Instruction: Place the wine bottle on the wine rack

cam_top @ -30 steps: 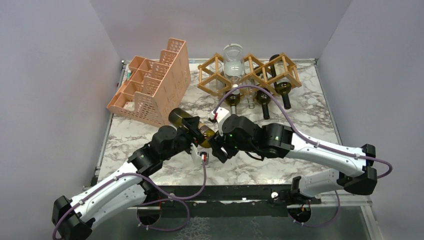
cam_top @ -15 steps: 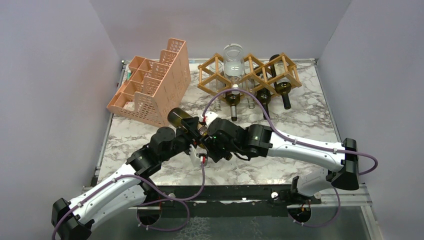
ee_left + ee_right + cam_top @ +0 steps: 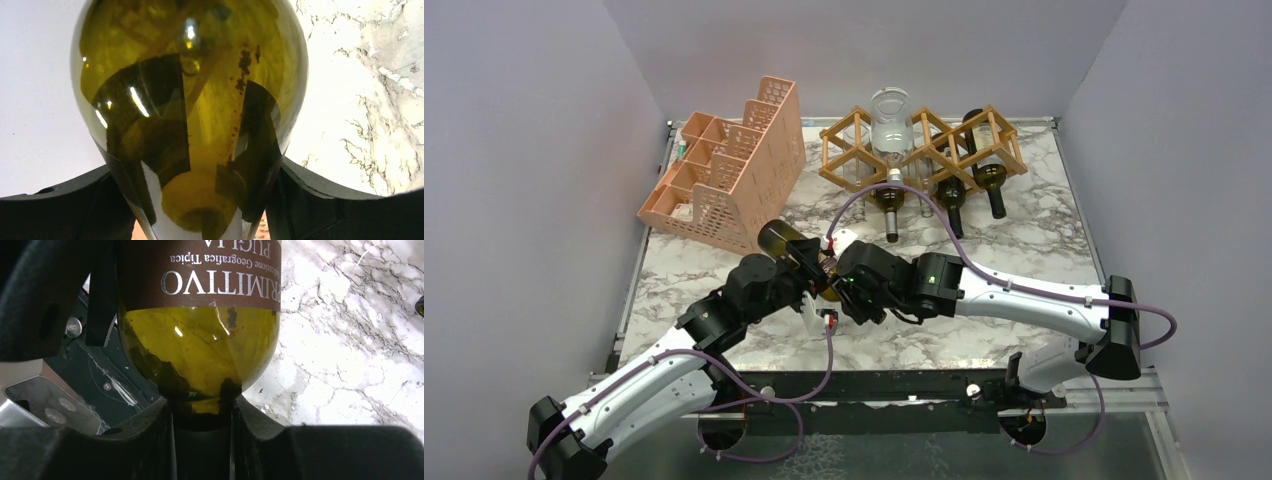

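Top external view: the wine bottle (image 3: 786, 242) is held tilted above the middle of the table (image 3: 1034, 250), gripped from both sides. In the left wrist view the left end effector (image 3: 200, 215) is seen clenched on the green glass body. In the right wrist view the right end effector (image 3: 202, 445) is seen closed around the bottle's neck, right at the shoulder. The wine rack (image 3: 943, 137) is set along the far edge, well apart, with other bottles (image 3: 951, 195) lodged in it.

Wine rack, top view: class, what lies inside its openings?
The wine rack holds three dark bottles, necks outward, and three clear bottles. Anything else behind the slats and bottles is hidden.
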`<state>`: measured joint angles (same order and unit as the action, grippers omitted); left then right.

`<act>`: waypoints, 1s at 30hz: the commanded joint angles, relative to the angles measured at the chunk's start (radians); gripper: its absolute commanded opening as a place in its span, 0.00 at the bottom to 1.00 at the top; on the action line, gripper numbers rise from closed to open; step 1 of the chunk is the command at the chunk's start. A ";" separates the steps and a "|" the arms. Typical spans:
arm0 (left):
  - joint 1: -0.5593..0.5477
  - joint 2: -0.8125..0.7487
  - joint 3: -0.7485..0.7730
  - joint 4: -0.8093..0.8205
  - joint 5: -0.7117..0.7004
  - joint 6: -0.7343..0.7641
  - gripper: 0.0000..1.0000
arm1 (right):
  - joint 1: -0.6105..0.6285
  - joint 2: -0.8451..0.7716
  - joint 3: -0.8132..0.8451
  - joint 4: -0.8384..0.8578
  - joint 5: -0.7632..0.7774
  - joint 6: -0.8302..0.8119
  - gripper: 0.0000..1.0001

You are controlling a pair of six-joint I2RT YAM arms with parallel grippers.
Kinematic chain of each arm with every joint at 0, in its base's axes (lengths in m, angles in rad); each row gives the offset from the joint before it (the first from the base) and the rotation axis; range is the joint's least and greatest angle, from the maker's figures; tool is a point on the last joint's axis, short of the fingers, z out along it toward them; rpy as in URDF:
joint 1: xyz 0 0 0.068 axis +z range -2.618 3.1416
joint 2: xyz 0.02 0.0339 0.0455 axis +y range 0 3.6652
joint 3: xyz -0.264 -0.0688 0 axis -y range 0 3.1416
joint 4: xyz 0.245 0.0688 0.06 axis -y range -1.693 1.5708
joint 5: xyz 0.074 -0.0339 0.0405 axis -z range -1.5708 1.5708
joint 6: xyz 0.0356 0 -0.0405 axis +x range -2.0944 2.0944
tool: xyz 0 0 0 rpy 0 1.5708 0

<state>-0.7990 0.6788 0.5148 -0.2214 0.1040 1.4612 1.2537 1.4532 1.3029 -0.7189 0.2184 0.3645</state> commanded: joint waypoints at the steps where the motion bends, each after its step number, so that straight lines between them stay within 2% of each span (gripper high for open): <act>1: -0.007 -0.039 0.039 0.137 0.058 -0.035 0.44 | 0.003 -0.017 -0.007 0.066 0.037 -0.018 0.01; 3: -0.007 -0.037 0.035 0.134 0.049 -0.034 0.56 | 0.003 -0.044 -0.013 0.081 0.058 -0.030 0.01; 4: -0.007 -0.037 0.034 0.132 0.042 -0.031 0.81 | 0.002 -0.060 -0.018 0.090 0.073 -0.035 0.01; 5: -0.007 -0.034 0.032 0.128 0.035 -0.026 0.97 | 0.002 -0.076 -0.023 0.096 0.094 -0.037 0.01; 6: -0.007 -0.031 0.032 0.123 0.027 -0.021 0.99 | 0.002 -0.092 -0.027 0.104 0.115 -0.040 0.01; 16: -0.008 -0.027 0.047 0.109 0.032 -0.049 0.99 | 0.002 -0.214 -0.045 0.113 0.354 -0.023 0.01; 21: -0.007 -0.041 0.065 0.157 0.039 -0.168 0.99 | 0.001 -0.252 -0.043 0.126 0.459 -0.045 0.01; 30: -0.007 -0.080 0.095 0.248 0.056 -0.361 0.99 | -0.046 -0.237 0.002 0.142 0.516 -0.112 0.01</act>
<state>-0.8055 0.6205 0.5610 -0.0463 0.1265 1.2449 1.2320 1.2358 1.2373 -0.6956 0.6243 0.2829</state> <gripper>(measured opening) 0.989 0.369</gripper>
